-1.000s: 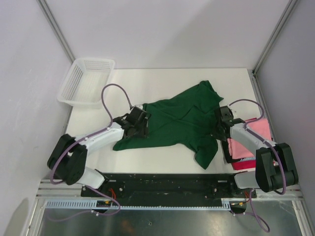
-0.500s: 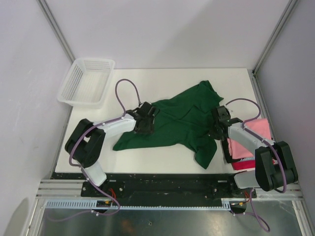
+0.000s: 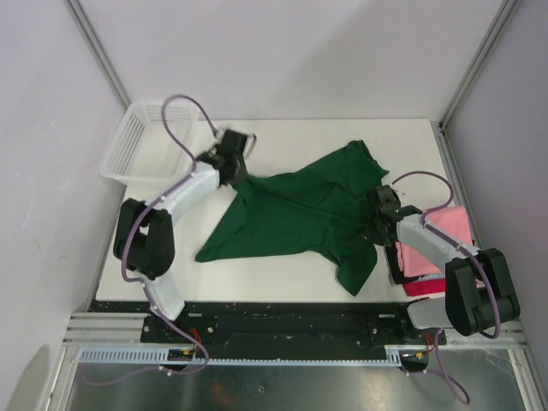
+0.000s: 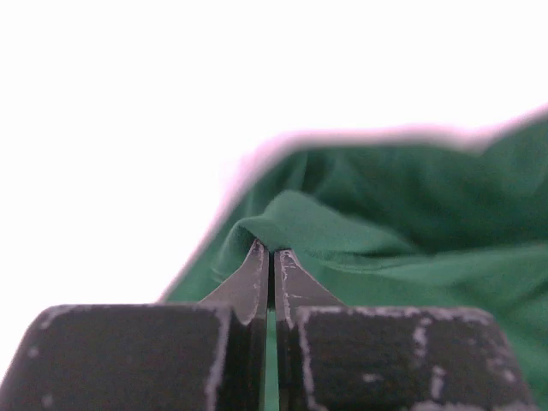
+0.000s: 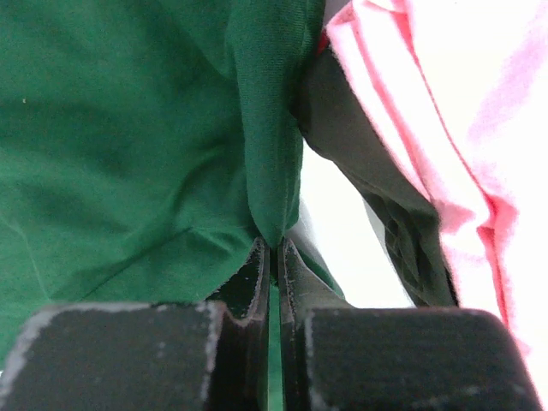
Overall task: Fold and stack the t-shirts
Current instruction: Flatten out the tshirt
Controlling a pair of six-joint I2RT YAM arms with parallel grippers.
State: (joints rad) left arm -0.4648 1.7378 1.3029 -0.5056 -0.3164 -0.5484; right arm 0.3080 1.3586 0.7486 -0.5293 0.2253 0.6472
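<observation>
A large dark green t-shirt (image 3: 300, 214) lies spread and wrinkled across the middle of the table. My left gripper (image 3: 237, 173) is shut on its far left edge, and the cloth rises in a peak to the fingertips. In the left wrist view my left gripper (image 4: 272, 250) pinches a fold of green cloth (image 4: 385, 231). My right gripper (image 3: 375, 228) is shut on the shirt's right side, where a narrow green fold (image 5: 265, 154) runs into my right gripper (image 5: 274, 244). A folded pink t-shirt (image 3: 438, 233) lies on a red one (image 3: 425, 288) at the right edge.
A white mesh basket (image 3: 141, 145) stands at the far left corner, close to my left wrist. The pink shirt (image 5: 445, 128) lies just right of my right gripper, with a dark cloth edge (image 5: 368, 180) beneath it. Enclosure walls rise on the left, right and far sides of the table.
My left gripper has shut on the green shirt's left edge and swung up and away toward the basket, drawing the cloth with it. The right arm has barely moved.
</observation>
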